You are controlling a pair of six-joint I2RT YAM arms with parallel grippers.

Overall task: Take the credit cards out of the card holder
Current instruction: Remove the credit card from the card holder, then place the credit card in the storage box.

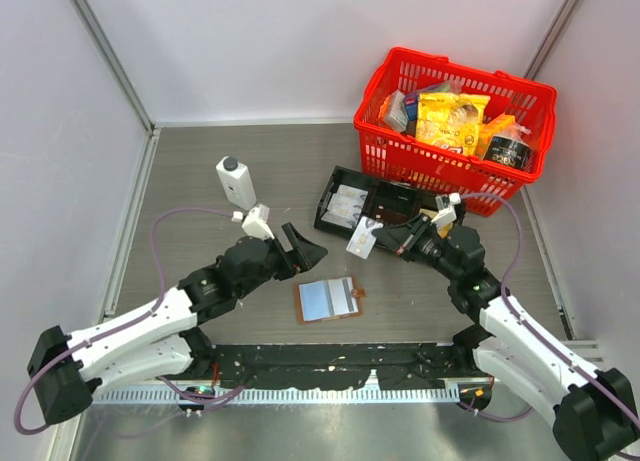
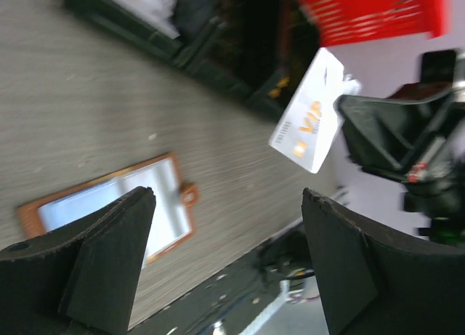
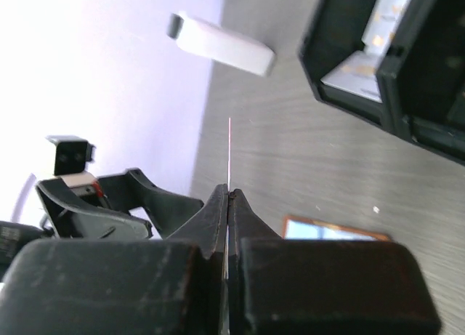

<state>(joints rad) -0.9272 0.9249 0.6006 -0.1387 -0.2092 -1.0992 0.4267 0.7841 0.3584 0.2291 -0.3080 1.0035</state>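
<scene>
One card [image 2: 309,120] — likely stiff, slick — pinched by its edge in right claw [image 3: 229,195]; left claw [image 2: 229,200] wide near card holder [image 1: 328,301].

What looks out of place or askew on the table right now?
Nothing spilled or damaged. The card holder lies open and flat, slightly skewed. One credit card is held up in the air, pinched by its edge in the right gripper.
</scene>
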